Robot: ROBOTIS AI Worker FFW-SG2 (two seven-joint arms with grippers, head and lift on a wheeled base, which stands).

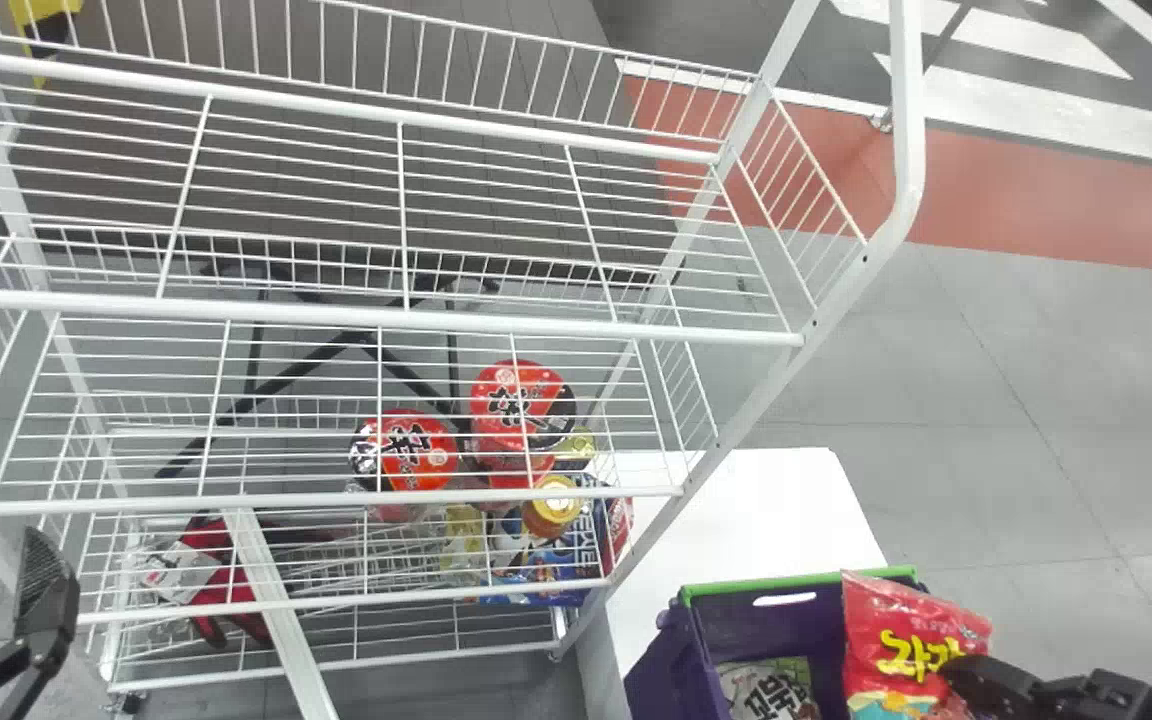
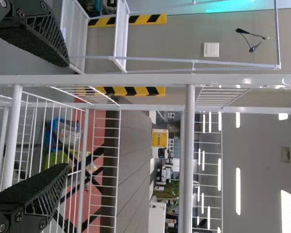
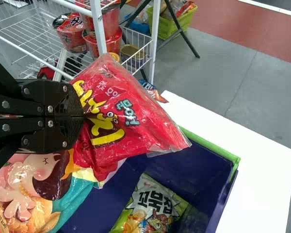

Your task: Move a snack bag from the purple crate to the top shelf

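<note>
The right gripper (image 3: 82, 116) was closed tight, with its 2 fingers pinched on a fold of the red snack bag (image 3: 131, 111). The bag was held at the purple crate (image 3: 189, 165), with its top above the rim; if its low end was free could not be told. 1 green bag (image 3: 150, 206) was left lying inside.

A slow, straight lift seemed to be called for, so that the rim would not be bumped and the thin wrap would not be torn. A firm grip was needed, but no hard squeeze.

By the rack, the left gripper (image 2: 67, 114) was spread wide, with nothing held. Farther up, the front bar of the top shelf (image 1: 366, 314) had to be cleared by the whole bag before it was set down gently.
</note>
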